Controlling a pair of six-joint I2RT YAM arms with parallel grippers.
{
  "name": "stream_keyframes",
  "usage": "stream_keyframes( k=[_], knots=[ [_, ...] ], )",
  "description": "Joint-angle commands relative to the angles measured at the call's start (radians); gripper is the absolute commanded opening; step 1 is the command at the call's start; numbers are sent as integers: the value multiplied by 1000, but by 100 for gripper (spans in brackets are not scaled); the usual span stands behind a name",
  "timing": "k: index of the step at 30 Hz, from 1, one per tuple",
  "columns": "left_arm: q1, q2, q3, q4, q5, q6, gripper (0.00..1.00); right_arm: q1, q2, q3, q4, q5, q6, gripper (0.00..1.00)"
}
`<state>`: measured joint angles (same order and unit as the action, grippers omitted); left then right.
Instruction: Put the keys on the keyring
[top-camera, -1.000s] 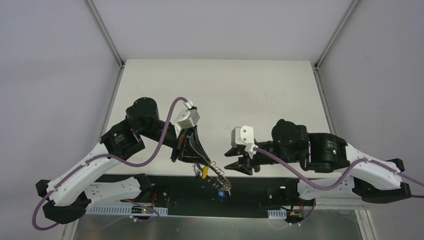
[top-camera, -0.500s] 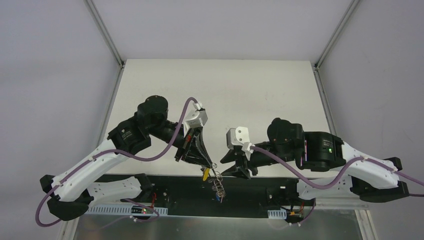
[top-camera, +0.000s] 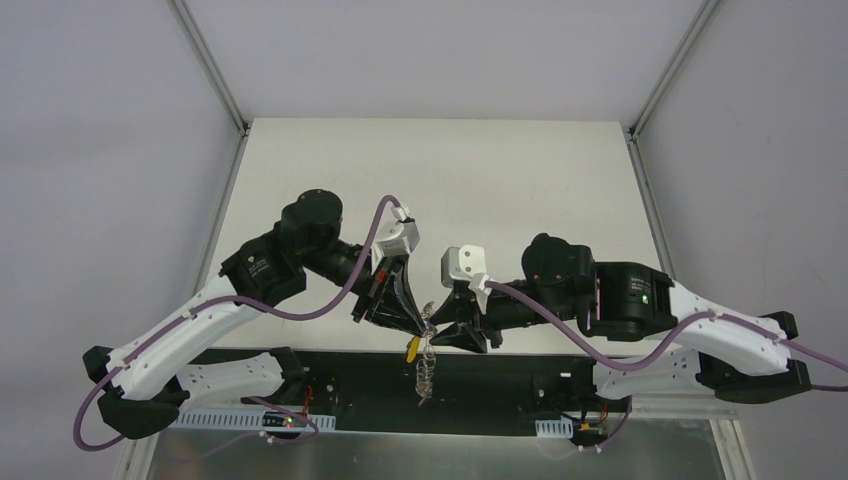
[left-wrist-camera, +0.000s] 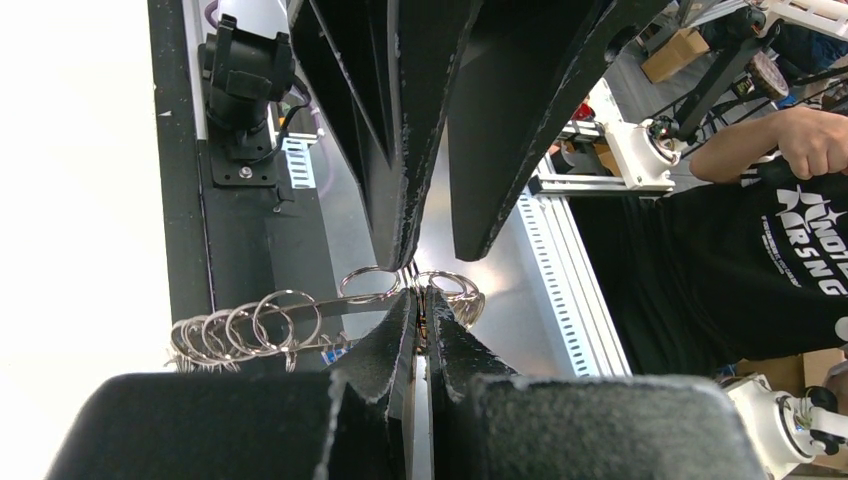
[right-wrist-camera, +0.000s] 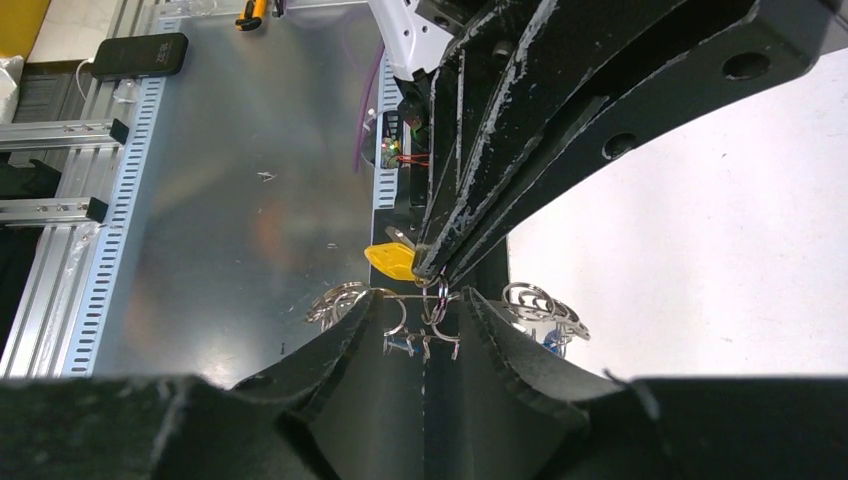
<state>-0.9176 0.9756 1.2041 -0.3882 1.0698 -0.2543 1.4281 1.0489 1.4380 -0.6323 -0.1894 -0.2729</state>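
Here, looped keyring (left-wrist-camera: 300, 320), cropped white shirt lettering (left-wrist-camera: 800, 250)

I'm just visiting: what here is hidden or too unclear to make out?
- Top view: keyring is tiny against the dark base, so its loops can't be counted.
- Right wrist view: blue key shows only as specks behind the loops; yellow key is partly hidden behind the left pincer.
- Left wrist view: unclear whether the right pincer touches the keyring.

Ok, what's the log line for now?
left gripper: shut on keyring | right gripper: open around keyring | yellow key: dangling beside keyring
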Motion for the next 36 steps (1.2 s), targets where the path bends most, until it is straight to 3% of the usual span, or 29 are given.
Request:
stream_keyframes(
  k=[1,7,13,16,29,36],
  knots=[
    [-10,-4,54,32,29,21,0,-8,10,32,35,18,23,35],
    [-9,-6,60,28,27,24,0,-9,24,30,26,30,26,33],
    [-9,-8,63,23,21,28,0,-10,42,42,2,26,26,25],
    [-9,-7,65,22,19,30,0,-10,49,48,-9,23,24,0],
    [-10,-15,73,-1,-14,49,1,-9,-3,2,55,46,38,0],
    [-9,-52,52,-1,-87,73,16,-5,-82,-59,186,138,67,0]
  ],
)
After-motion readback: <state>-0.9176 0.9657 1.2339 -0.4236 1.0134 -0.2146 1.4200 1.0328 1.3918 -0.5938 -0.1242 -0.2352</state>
